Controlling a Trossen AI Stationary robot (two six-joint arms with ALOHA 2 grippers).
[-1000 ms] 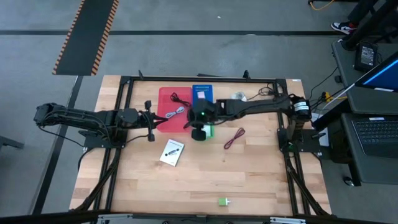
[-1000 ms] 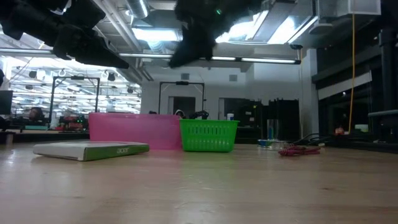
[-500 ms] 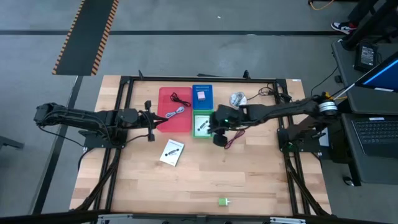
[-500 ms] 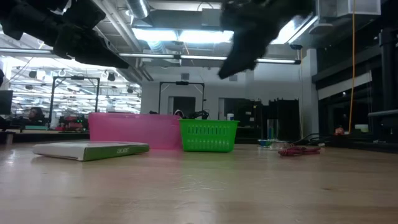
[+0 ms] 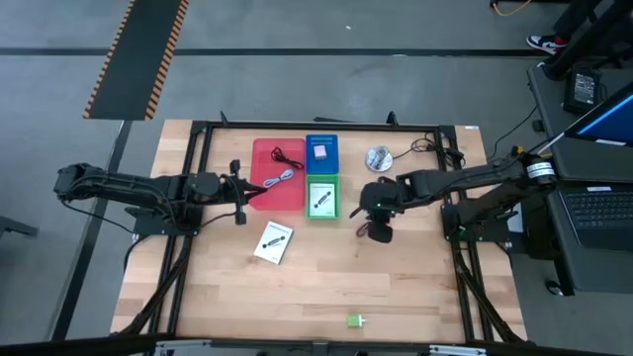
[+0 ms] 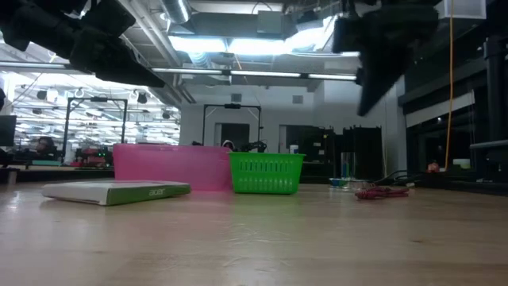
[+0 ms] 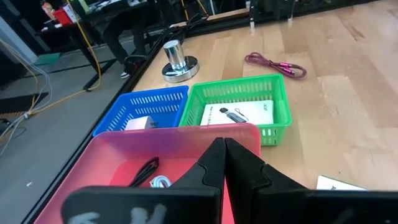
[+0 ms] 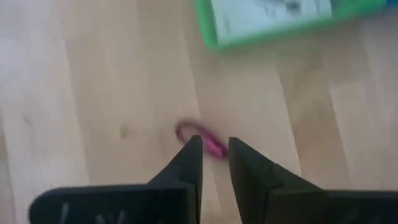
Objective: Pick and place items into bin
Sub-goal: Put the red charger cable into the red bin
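grippers first, from the left: left gripper (image 5: 240, 194) waits at the left edge of the pink bin (image 5: 264, 150), its fingers (image 7: 217, 163) pressed together with nothing between them. in that bin lie a grey-blue cable (image 5: 280, 179) and a black cable (image 5: 287, 156). on the bare wood near of the bin lies a white card (image 5: 274, 241), not yet binned. right of the pink bin sit the blue bin (image 5: 322, 142), farther, and the green bin (image 5: 321, 197), nearer, with another white card (image 7: 238, 114) already inside. a small green block (image 5: 353, 320) lies well apart by the near edge of the table.

right of the green bin, the right gripper (image 5: 380, 229) hangs over the dark red cable (image 8: 208, 142); its fingers (image 8: 189, 167) stand a little apart with nothing between them, and the wrist view shows the cable's end loop just beyond the tips.

to do this step well, i'd judge the gripper should open wider before it goes down, straddle the cable across its run rather than along it, and bite where the strands bunch, so the thin cord cannot slip out. descend until the tips almost graze the wood, close firmly, and lift straight up so the trailing length clears the green bin's wall. the silver disc (image 5: 377, 157), farther off, stays put.
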